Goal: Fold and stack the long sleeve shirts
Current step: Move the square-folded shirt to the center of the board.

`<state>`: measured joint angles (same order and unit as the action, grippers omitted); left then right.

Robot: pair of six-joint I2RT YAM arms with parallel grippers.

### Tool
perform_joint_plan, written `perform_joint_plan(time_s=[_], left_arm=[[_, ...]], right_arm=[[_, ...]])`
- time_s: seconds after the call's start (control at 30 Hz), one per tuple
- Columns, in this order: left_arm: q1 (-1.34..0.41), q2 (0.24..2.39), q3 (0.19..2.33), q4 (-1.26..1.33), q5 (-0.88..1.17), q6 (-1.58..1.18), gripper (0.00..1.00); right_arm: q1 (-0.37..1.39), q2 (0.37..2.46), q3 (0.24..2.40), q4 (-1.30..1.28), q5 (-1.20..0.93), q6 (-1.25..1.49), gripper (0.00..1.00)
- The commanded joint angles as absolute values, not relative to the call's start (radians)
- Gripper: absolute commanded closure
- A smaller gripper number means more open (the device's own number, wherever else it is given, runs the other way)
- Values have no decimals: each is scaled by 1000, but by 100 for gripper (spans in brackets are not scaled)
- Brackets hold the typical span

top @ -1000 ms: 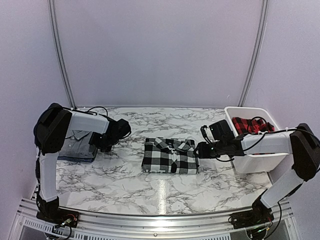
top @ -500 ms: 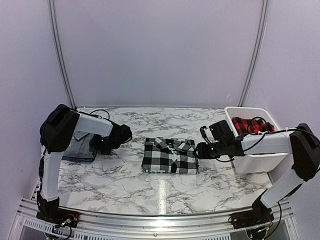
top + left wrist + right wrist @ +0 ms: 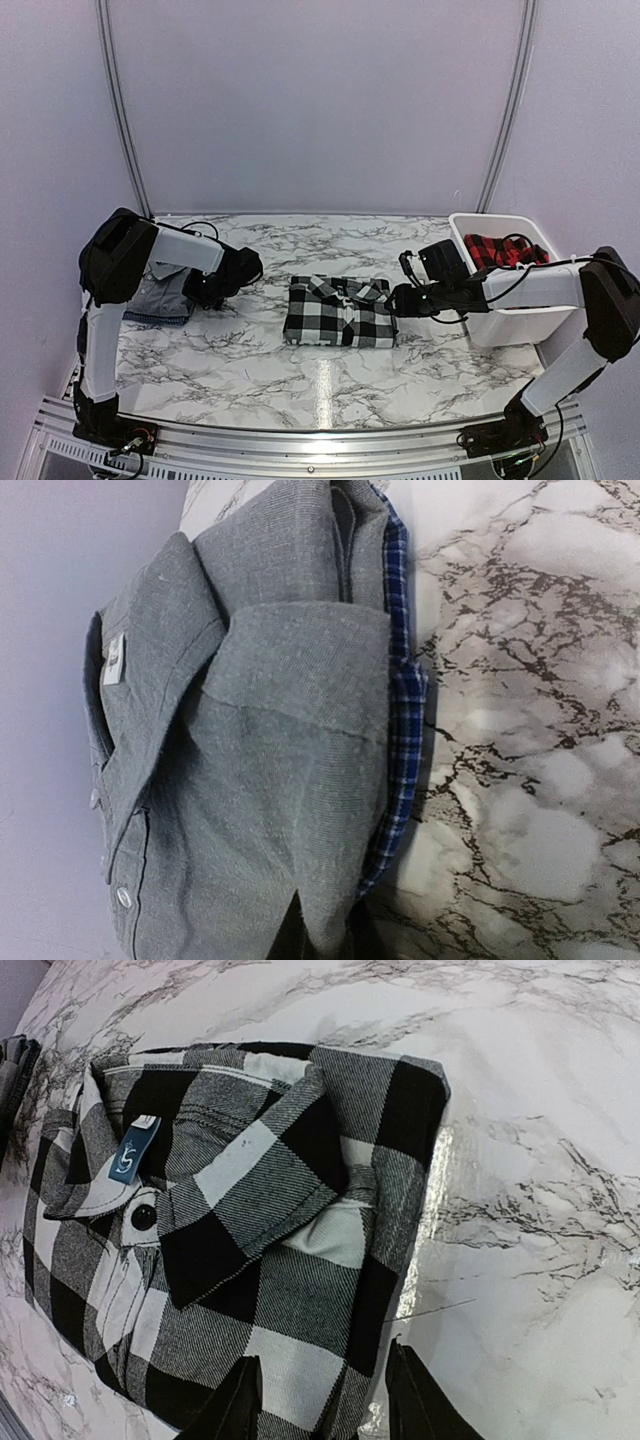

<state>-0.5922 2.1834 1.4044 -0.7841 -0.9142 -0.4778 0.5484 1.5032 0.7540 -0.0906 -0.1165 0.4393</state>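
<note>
Top view: a folded black-and-white checked flannel shirt (image 3: pixel 340 312) lies at the centre of the white marble-patterned table (image 3: pixel 300 385), collar toward the upper edge of the frame. A folded plain grey collared shirt (image 3: pixel 160 298) lies at the left edge of the table, and a red-and-black checked shirt (image 3: pixel 500 250) sits inside the white plastic bin (image 3: pixel 510 325) at the right.

My right gripper (image 3: pixel 397 300) is at the right edge of the flannel shirt. In the right wrist view its two dark fingers (image 3: pixel 235 1405) stand spread wide at the bottom of the frame, with the shirt's edge lying flat between them and not clamped. A blue neck label (image 3: pixel 130 1150) shows at the left of that frame.

My left gripper (image 3: pixel 200 290) is closed on the edge of the grey shirt. In the left wrist view the grey shirt fills the left and centre of the frame, and a blue checked cloth (image 3: pixel 402 710) shows along its right edge. Only dark slivers of the gripper show at the bottom edge, with the shirt's cloth pinched between its jaws.
</note>
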Motion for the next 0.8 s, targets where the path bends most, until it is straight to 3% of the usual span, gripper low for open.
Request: perform_joint_plan(time_s=[0.0, 0.33, 0.77], left_arm=[[-588, 2132, 1389, -749, -777, -463, 100], [-637, 2037, 1414, -748, -596, -489, 100], [-765, 2075, 1547, -738, -387, -610, 100]], right_arm=[[540, 1496, 746, -63, -126, 431, 61], [540, 1495, 737, -51, -127, 430, 61], [540, 1477, 727, -60, -124, 423, 61]])
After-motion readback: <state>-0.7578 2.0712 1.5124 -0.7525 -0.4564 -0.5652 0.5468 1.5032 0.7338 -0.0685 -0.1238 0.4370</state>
